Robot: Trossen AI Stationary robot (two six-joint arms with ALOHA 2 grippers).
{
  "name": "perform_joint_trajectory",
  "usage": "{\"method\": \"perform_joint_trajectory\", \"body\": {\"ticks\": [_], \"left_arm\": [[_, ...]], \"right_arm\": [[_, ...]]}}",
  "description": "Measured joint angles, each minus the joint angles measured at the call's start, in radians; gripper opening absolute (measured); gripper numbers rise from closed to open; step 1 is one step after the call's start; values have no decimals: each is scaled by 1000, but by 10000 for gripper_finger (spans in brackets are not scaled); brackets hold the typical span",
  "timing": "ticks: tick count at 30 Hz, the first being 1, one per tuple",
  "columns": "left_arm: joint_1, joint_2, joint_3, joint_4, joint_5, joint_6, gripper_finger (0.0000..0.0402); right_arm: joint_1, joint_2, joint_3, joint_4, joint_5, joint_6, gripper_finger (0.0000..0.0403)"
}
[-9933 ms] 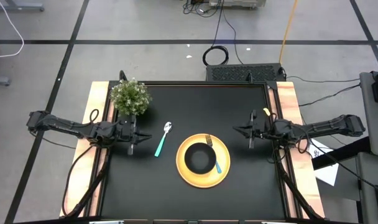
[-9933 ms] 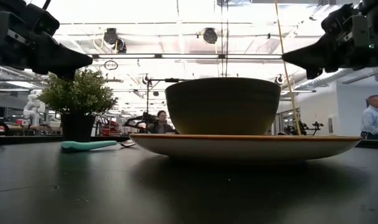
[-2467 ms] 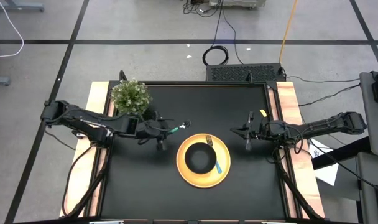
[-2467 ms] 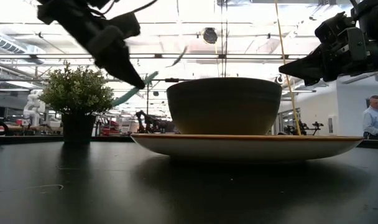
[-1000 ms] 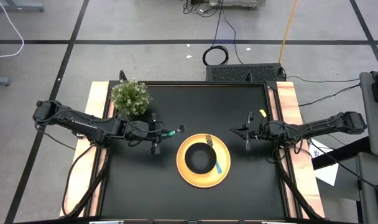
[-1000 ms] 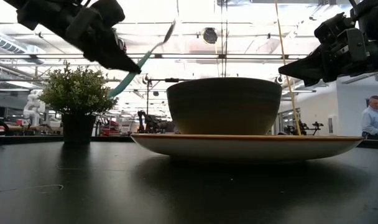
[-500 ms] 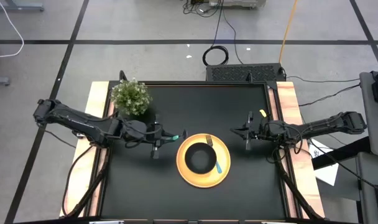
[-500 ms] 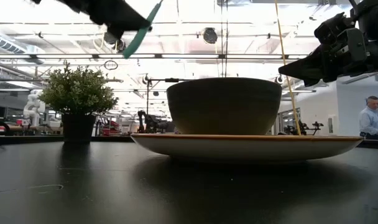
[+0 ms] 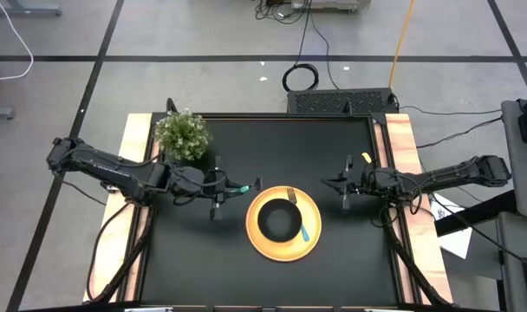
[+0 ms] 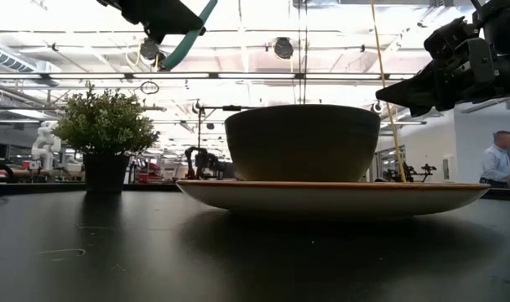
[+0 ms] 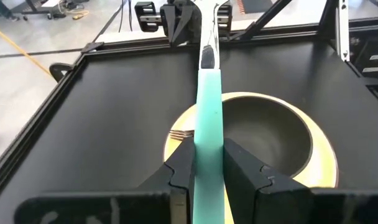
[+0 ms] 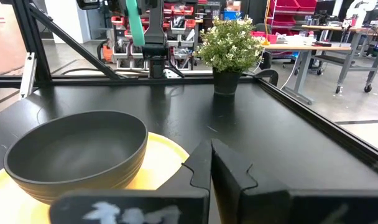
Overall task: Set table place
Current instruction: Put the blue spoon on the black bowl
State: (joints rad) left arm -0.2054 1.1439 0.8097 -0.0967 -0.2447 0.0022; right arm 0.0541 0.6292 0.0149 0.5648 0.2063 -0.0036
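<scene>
The left gripper [image 9: 222, 192] has lifted the spoon [image 9: 243, 187] off the table to the plate's [image 9: 312, 236] ten o'clock edge.

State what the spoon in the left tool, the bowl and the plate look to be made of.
Teal-handled spoon: handle looks like matte plastic, uniform opaque teal; neck and head glint like bare metal.
Round black bowl: smooth with a soft sheen, probably plastic or glazed ceramic; unclear which.
Round yellow plate: flat even colour, likely plastic or ceramic.

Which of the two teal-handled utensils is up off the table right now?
The spoon, clamped by its handle in the left gripper fingers above the table. The fork lies on the yellow plate beside the bowl.
</scene>
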Motion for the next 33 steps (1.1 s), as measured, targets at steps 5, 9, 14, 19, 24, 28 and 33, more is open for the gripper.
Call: {"method": "perform_joint_trajectory", "body": {"ticks": [5, 9, 14, 19, 24, 28, 33], "left_arm": [[0, 0, 0, 0, 10, -12, 58], [0, 0, 0, 0, 14, -25, 58], [0, 0, 0, 1, 31, -49, 58], [9, 1, 23, -5, 70, -76, 58], [7, 49, 128, -108, 77, -85, 58], [13, 126, 232, -203, 90, -61, 58], [30, 205, 311, -281, 96, -52, 58]], "right_arm": [[0, 0, 0, 0, 0, 0, 0], [0, 0, 0, 2, 0, 0, 0], [0, 0, 0, 6, 0, 0, 0], [0, 0, 0, 26, 0, 0, 0], [0, 1, 0, 30, 0, 0, 0], [0, 1, 0, 30, 0, 0, 0], [0, 4, 0, 30, 0, 15, 0]]}}
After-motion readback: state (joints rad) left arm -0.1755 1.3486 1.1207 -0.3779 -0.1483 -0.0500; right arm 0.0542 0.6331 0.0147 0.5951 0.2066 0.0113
